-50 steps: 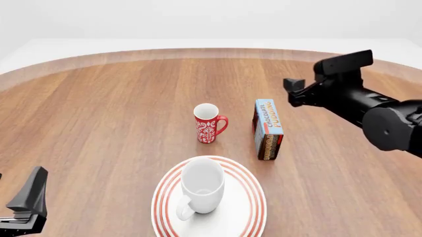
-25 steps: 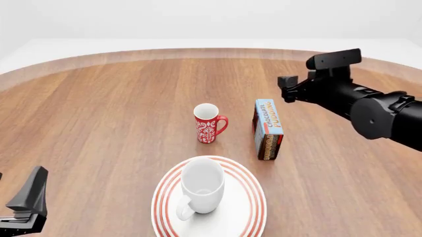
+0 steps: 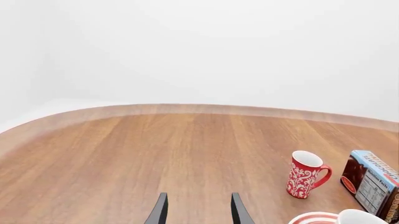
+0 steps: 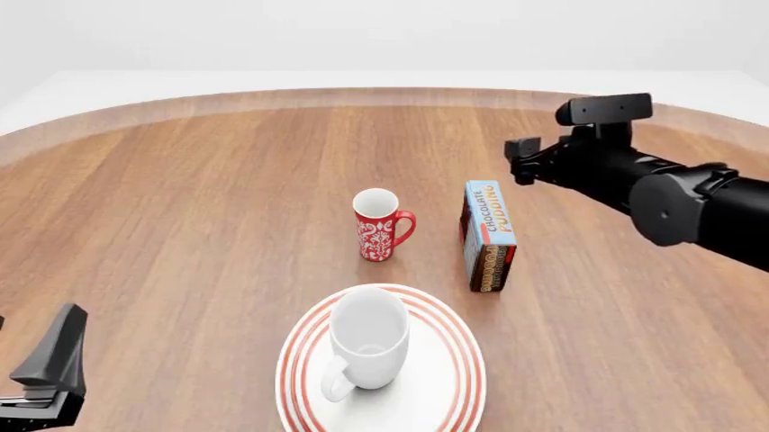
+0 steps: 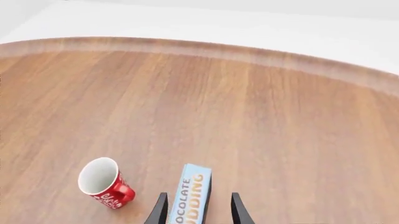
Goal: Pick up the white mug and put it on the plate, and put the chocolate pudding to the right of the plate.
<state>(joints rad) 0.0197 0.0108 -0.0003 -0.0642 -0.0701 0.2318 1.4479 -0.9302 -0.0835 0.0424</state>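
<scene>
so, reading across the table from the left: the left gripper (image 4: pixel 46 373) sits low at the near left corner, well apart from everything. its wrist view shows the two fingers spread with only bare wood between them, so it is open and holding nothing.

next comes the plate (image 4: pixel 451 337) at the near middle, and the white mug (image 4: pixel 366 346) stands upright on it, handle toward the near left. that half of the task looks done.

behind the plate stands the red mug (image 4: pixel 382 225), upright and apart from the plate; it has no part in the job.

just right of the red mug is the chocolate pudding (image 4: pixel 489 234), set on a long edge with its blue face up. it lies behind the plate's right rim rather than clearly to the plate's right, so i judge this half is left to do: the carton has to be gripped, carried nearer and rightward, and set down beside the plate.

farthest right, the right gripper (image 4: pixel 520 164) hangs above the table, beyond and a little right of the carton. its wrist view shows the fingers parted with the carton's end in line between them, nothing grasped, so it looks like an approach to the pudding.
</scene>
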